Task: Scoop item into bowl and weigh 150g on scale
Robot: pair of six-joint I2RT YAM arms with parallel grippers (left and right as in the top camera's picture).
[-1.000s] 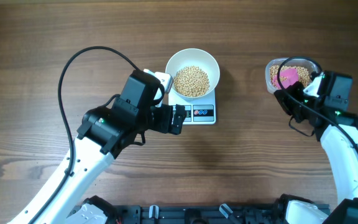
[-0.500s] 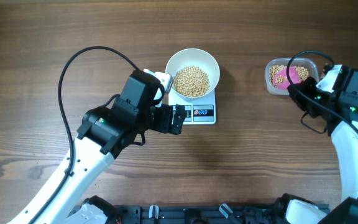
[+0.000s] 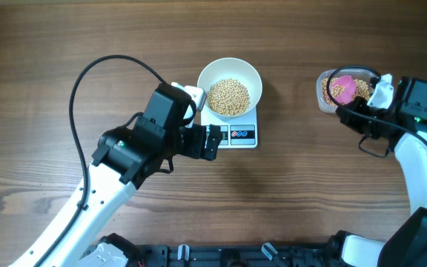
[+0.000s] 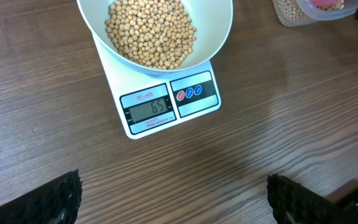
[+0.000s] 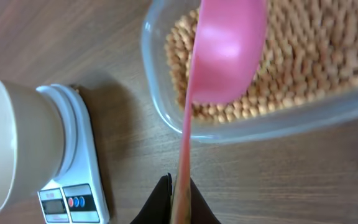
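I've got the L pincer (image 3: 215,142) gaping wide, gripping nothing, just beside the scale (image 3: 242,136). The bowl (image 3: 212,74) sits on the scale mid-table (image 3: 288,200), toward the far edge, w/ beans (image 3: 229,96) heaped inside. Display reads 65, I think. R pincer (image 5: 178,202) is clamped on the pink scoop (image 5: 229,50) handle, its head over the clear tub (image 3: 322,95) by the right edge.

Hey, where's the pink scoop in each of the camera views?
Overhead: pink scoop at far right, over the clear tub.
Left wrist: a pink sliver at the top right edge.
Right wrist: top centre, handle running down to the bottom edge.
Shared landmark: the scale, centre overhead, centre in left wrist, bottom left in right wrist.
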